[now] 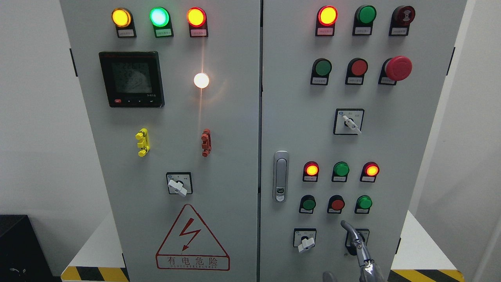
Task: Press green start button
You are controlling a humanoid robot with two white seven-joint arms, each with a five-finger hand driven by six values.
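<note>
Your target sits on the right door of the grey control cabinet (219,117), and you have several green buttons to choose from; the nearest to the right hand (358,244) is the green button (364,202) in the lower row, up and slightly right of the raised fingertip, with a red button (337,204) just left of it. Which one is labelled start cannot be read at this size, so treat that as a judgement. The button should handle as a stiff, spring-loaded cap: hard, smooth plastic, a little slippery, needing a short square push on the middle of its face, not a grip. One finger (347,227) of the hand is extended upward, apart from the panel controls above it and in front of the black selector plate (362,236); the other fingers are cut off by the bottom edge, so you cannot tell how they lie. The left hand is not visible. The door is flat, vertical painted metal; beside the cabinet are white walls and hazard striping (94,273) at its foot.
</note>
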